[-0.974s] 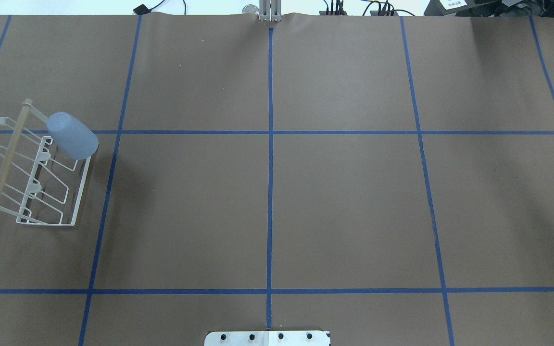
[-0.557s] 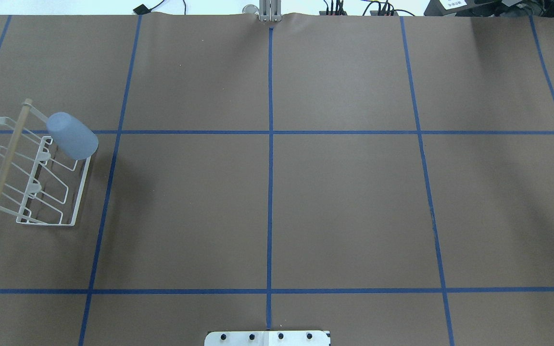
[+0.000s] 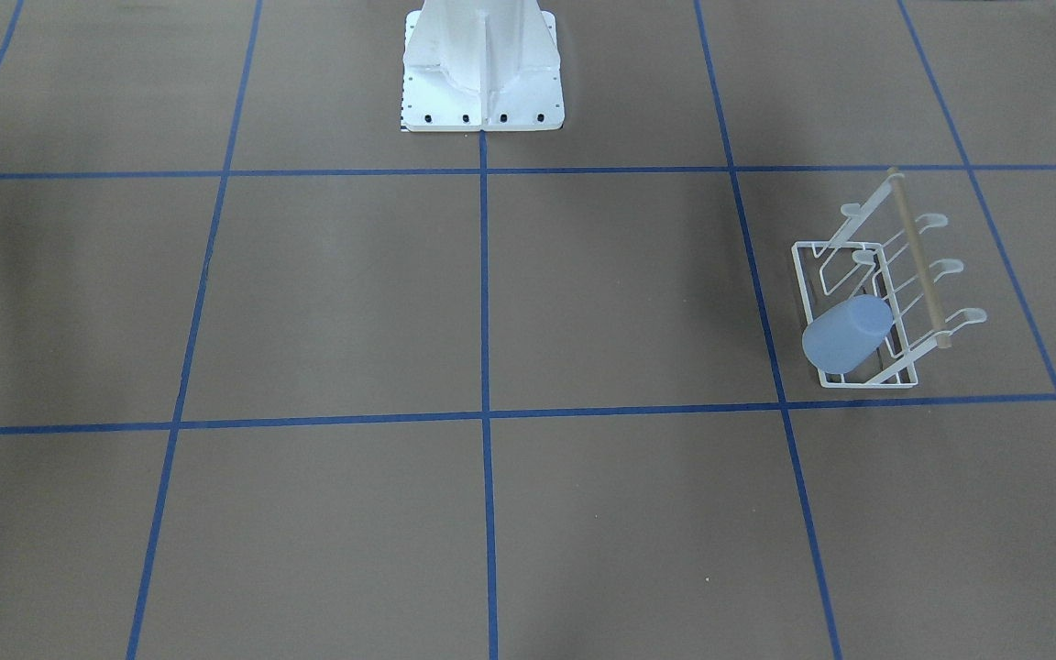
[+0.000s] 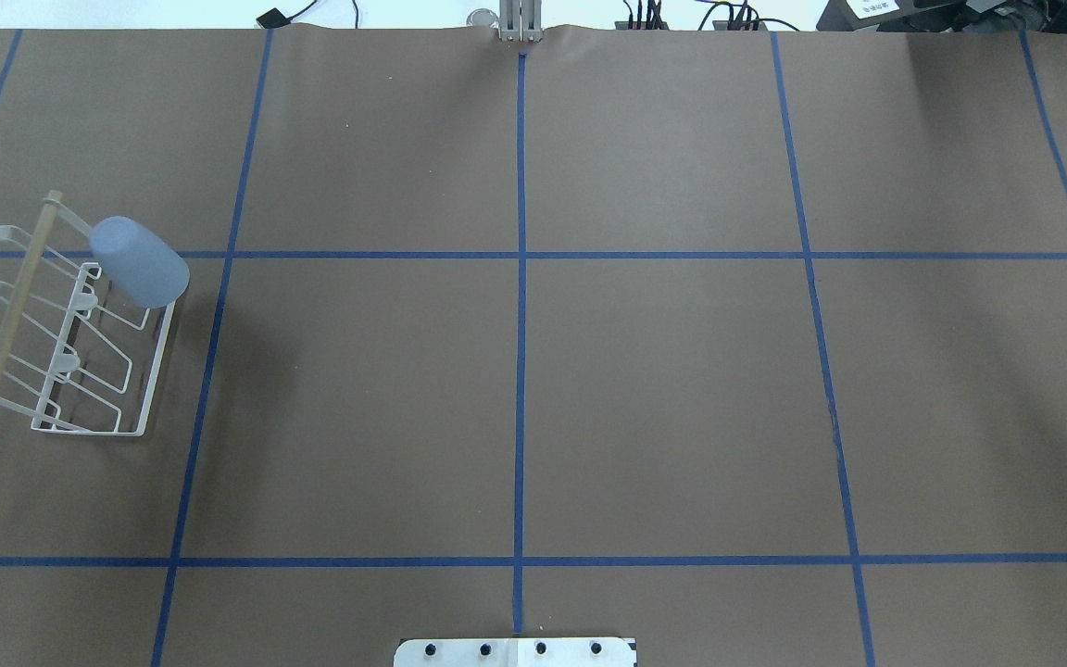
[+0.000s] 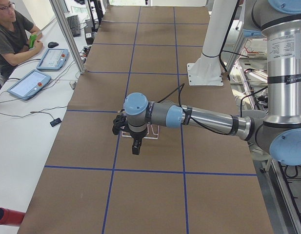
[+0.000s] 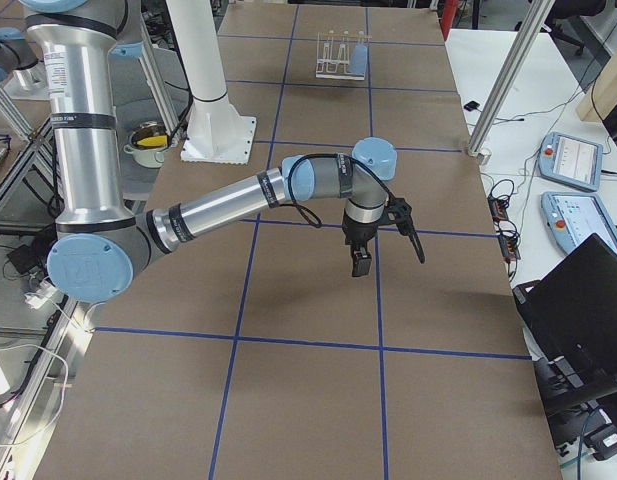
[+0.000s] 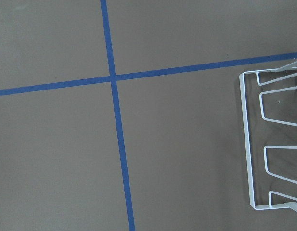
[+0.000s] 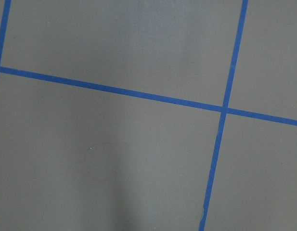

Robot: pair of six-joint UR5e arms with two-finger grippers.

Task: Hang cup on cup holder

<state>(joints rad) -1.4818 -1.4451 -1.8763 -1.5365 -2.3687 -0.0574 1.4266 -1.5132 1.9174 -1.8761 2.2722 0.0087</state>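
Print on the right arm (image 6: 228,200) was too small for me to read. The cup (image 4: 140,262) sat upside down on an end prong of the cup holder (image 4: 157,371), at the rack end far from the robot. Its long axis was tilted: closed end up toward the wooden rod (image 4: 19,296), mouth down toward the base frame. The left gripper (image 5: 135,150) hung above the table near the rack, and the right gripper (image 6: 361,265) was well apart from it. Both jaws were wide open. Also seen: pedestal base (image 3: 482,92), a person (image 5: 9,34) w/ tablets (image 5: 28,83).
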